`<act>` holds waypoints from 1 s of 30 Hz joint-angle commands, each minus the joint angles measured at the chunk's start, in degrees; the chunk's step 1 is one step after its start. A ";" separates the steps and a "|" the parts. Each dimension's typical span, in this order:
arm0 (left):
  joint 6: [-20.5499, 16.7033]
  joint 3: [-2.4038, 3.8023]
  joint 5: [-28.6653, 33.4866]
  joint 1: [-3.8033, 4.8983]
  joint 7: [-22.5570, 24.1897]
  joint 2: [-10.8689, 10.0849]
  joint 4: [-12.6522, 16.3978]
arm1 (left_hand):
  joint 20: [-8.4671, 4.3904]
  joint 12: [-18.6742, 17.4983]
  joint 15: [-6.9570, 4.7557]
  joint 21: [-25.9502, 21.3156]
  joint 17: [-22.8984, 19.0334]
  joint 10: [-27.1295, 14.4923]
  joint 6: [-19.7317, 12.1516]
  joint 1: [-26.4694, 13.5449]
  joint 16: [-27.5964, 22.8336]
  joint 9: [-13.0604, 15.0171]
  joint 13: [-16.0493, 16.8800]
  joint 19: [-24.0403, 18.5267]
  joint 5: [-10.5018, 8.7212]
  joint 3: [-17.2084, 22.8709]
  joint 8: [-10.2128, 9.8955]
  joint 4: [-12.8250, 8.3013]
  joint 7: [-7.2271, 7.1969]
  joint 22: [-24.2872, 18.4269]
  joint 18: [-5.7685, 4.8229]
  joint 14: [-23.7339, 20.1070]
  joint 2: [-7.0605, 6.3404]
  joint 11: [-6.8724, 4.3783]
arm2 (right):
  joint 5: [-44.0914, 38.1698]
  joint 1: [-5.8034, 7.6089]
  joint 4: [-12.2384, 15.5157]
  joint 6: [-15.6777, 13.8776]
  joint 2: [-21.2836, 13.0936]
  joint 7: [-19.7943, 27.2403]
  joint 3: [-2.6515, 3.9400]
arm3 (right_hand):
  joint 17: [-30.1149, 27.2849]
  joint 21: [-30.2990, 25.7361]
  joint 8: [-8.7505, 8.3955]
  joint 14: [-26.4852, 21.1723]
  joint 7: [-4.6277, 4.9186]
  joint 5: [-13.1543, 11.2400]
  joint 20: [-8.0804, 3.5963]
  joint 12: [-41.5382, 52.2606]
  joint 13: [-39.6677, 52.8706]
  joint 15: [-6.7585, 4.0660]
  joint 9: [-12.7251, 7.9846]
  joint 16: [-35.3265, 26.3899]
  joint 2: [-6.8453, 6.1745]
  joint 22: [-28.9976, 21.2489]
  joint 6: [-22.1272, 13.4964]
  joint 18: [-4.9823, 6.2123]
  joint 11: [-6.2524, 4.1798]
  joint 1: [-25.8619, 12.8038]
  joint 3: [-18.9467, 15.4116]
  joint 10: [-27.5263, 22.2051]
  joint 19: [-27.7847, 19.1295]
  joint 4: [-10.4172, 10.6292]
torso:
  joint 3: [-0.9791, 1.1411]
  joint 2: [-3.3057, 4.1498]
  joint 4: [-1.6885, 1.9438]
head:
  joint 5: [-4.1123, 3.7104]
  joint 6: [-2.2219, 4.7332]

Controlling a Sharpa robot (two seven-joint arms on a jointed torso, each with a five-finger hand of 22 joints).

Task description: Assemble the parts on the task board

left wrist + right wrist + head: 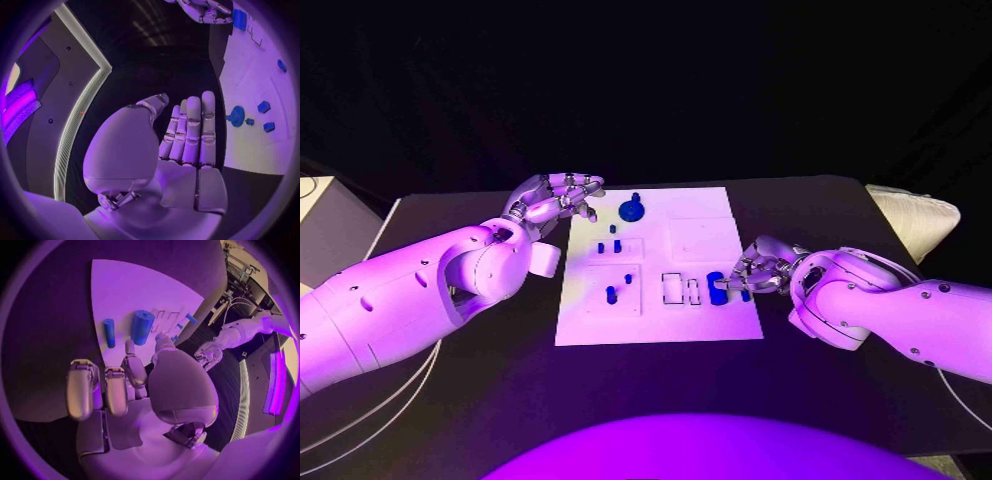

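Now: left hand (557, 196) empty, fingers loosely spread, at the task board's (711, 325) far left edge | right hand (759, 268) empty, fingers apart, beside a thick blue cylinder (717, 288) standing at the board's right edge.

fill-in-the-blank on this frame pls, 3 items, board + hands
1. The white task board lies on a ____ table.
2. The large blue cylinder stands beside the robot's ____ hand.
3. The left hand holds ____; its fingers are apart.

Missing words: black; right; nothing
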 commanded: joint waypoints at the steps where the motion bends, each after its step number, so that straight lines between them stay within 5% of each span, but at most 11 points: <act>1: 1.14 0.05 0.24 -0.04 0.46 0.01 0.27 | -0.10 0.36 0.08 -0.20 -0.09 -0.39 -0.08 0.48 -0.20 -0.04 -0.09 -0.03 0.00 0.04 0.18 0.34 0.01 -0.08 0.78 -0.49 -0.11 -0.11 | -2.13 -0.10 -0.67 2.86 0.63 -1.06 -0.04 | 6.93 0.39 0.42 4.43 -0.04 -0.51 0.06 0.41 0.36 -0.23 0.11 0.25 0.00 3.22 0.35 -0.63 0.10 -0.52 -0.48 0.35 0.87 -0.01 | -0.02 0.01 0.05 | 0.04 -0.21; 24: 1.34 0.05 0.24 -0.04 0.26 -0.34 0.63 | -0.10 0.36 0.08 -0.21 -0.09 -0.40 -0.07 0.47 -0.21 -0.04 -0.09 -0.03 0.00 0.03 0.20 0.37 0.02 -0.09 0.78 -0.49 -0.11 -0.10 | -5.48 -1.09 -4.79 7.25 4.52 -1.69 -0.23 | 7.71 0.96 0.83 4.55 -0.11 -1.71 0.06 1.33 1.26 -0.24 0.40 0.57 -0.12 3.96 0.49 -0.78 0.06 -1.31 -0.94 0.48 1.09 0.00 | -0.09 0.04 -0.03 | 0.56 -0.30; 30: 1.40 0.05 0.24 -0.04 0.21 -0.40 0.67 | -0.10 0.36 0.08 -0.21 -0.09 -0.40 -0.07 0.47 -0.21 -0.04 -0.09 -0.03 0.00 0.03 0.20 0.37 0.02 -0.09 0.78 -0.49 -0.11 -0.10 | -6.02 -1.32 -6.11 7.18 5.47 -1.81 -0.27 | 7.94 1.12 1.19 4.57 -0.22 -1.66 0.04 1.56 1.59 -0.29 0.62 0.66 0.80 4.21 0.68 -0.82 -0.02 -0.88 -0.51 0.47 1.12 -0.08 | -0.12 0.02 -0.01 | 0.55 -0.30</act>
